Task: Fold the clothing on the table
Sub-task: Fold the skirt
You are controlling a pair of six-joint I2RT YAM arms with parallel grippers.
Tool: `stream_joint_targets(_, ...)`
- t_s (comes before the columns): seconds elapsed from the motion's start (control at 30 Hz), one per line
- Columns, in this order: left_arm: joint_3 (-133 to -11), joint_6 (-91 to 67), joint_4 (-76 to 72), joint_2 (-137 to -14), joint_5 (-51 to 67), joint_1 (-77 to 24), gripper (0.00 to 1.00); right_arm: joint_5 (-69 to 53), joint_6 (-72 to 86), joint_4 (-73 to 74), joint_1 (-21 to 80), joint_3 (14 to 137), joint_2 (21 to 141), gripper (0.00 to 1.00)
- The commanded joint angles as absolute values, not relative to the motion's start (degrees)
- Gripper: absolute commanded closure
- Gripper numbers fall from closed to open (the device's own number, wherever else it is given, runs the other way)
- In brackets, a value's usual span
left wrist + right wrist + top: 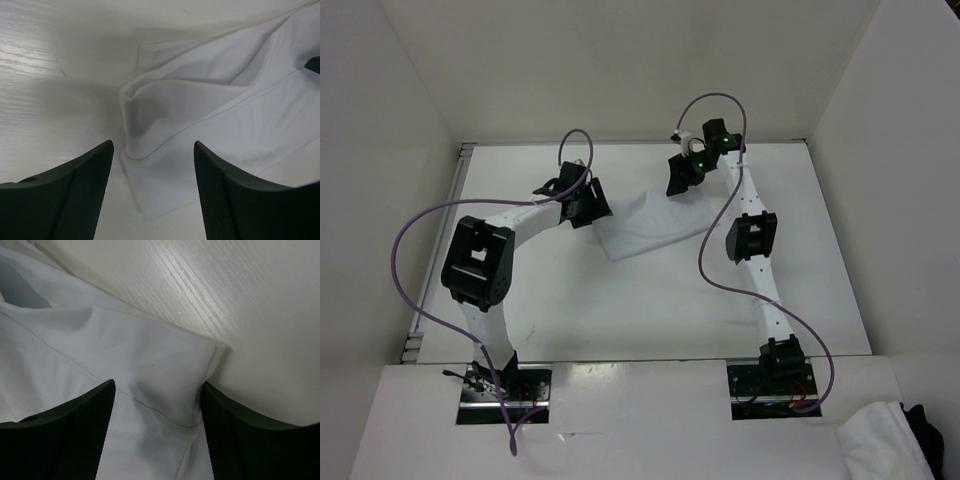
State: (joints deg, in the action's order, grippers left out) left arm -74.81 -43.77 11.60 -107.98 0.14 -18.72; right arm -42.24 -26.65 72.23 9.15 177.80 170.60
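Observation:
The clothing [645, 225], a thin white garment, lies partly folded in the middle of the table [800, 300]. My left gripper [588, 205] hovers at its left end, my right gripper [682, 180] at its far right end. In the left wrist view the left gripper [153, 145] is open, its fingers straddling a raised fold and a corner of the clothing [210, 115]. Seen from the right wrist, the right gripper [158, 385] is open too. A bunched hem of the clothing [125, 355] sits between its fingers, and the right finger [225, 430] touches the cloth's edge.
White wall panels [380, 150] close in the table on three sides. A bulkier white fabric mound [882, 442] lies off the table at the near right, beside a dark object [924, 430]. Purple cables [410, 290] loop out from both arms.

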Motion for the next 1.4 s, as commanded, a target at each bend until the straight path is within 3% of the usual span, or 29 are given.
stream_joint_targets(0.0,-75.23,-43.95,8.7,-109.59,0.53,-18.72,0.28,-41.48,-23.74,70.59,9.58,179.74,173.23,0.28)
stream_joint_targets(0.5,-78.31,-44.47,6.94,-113.73,0.53,-18.72,0.45,-43.86,-18.81,65.74,10.11,179.74,174.29,0.53)
stream_joint_targets(0.6,-78.31,-44.47,6.94,-113.73,0.0,-18.72,0.58,-43.86,-18.11,64.43,10.11,179.74,174.29,0.72)
stream_joint_targets(0.63,-78.31,-44.47,6.94,-113.73,-0.52,-18.72,0.72,-43.86,-17.41,63.64,10.11,179.74,174.29,0.86)
stream_joint_targets(0.7,-78.31,-44.47,6.94,-113.73,-1.14,-18.2,0.86,-43.33,-16.18,62.94,10.11,179.74,173.67,0.99)
stream_joint_targets(0.77,-78.31,-44.47,6.94,-113.12,-2.19,-18.19,1.0,-42.8,-15.56,62.93,10.11,179.74,173.06,1.0)
stream_joint_targets(1.1,-77.09,-40.53,8.79,-106.45,-4.4,-18.19,1.0,-47.72,-16.79,71.36,7.65,179.13,162.17,1.0)
stream_joint_targets(1.37,-76.03,-32.98,9.84,-101.08,-0.62,-19.94,1.0,-54.31,-17.31,72.69,7.12,156.92,144.51,1.0)
